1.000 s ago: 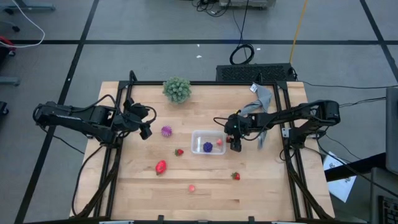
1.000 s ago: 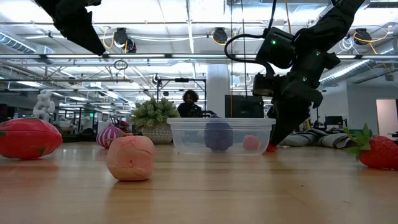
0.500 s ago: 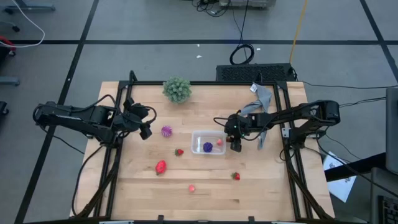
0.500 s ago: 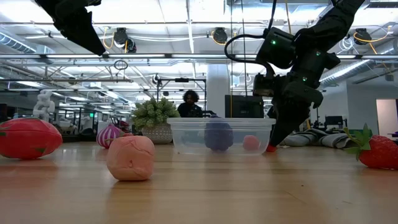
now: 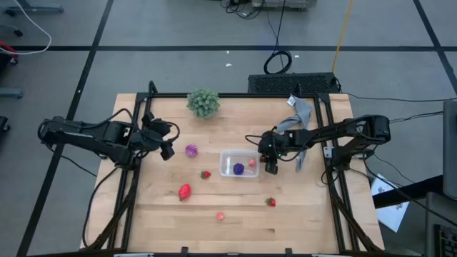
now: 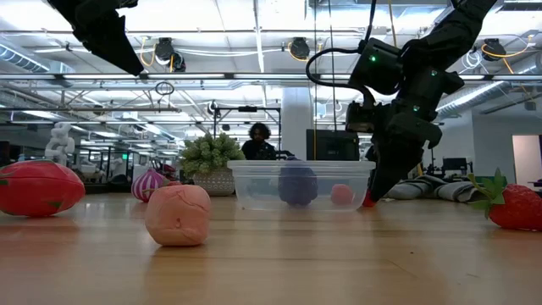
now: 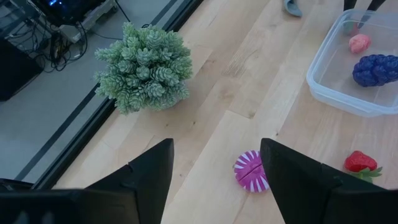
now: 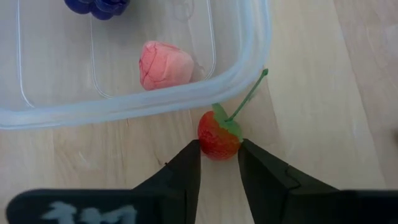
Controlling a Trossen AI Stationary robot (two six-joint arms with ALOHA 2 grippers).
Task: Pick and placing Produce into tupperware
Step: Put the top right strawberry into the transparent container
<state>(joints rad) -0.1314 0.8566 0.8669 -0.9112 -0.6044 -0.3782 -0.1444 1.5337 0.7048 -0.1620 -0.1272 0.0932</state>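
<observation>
The clear tupperware (image 5: 239, 164) sits mid-table and holds a dark purple cluster (image 5: 238, 168) and a pink piece (image 8: 165, 65). My right gripper (image 8: 219, 149) is down at the tupperware's right outer wall, shut on a small red fruit with a green stem (image 8: 217, 138). It also shows in the low view (image 6: 377, 191). My left gripper (image 7: 216, 149) is open and empty, raised at the table's left, over a spiky magenta ball (image 7: 252, 173). Loose on the table lie a strawberry (image 5: 206, 173), a bigger red piece (image 5: 185, 190), a pink piece (image 5: 220, 215) and another strawberry (image 5: 270, 202). My right gripper pinches the small red fruit's two opposite sides (image 8: 205, 144) between its two fingertips (image 8: 189, 155). The fingers slant down from the table's right side. The fruit rests on the table against the tupperware's outer rim (image 8: 249, 68), its green stem pointing away from the fingers.
A green bushy plant (image 5: 203, 102) stands at the far edge. A grey cloth (image 5: 300, 114) lies at the far right corner. Black frame rails (image 5: 143, 121) run along the table's left and right sides. A person (image 6: 258, 140) shows in the room beyond.
</observation>
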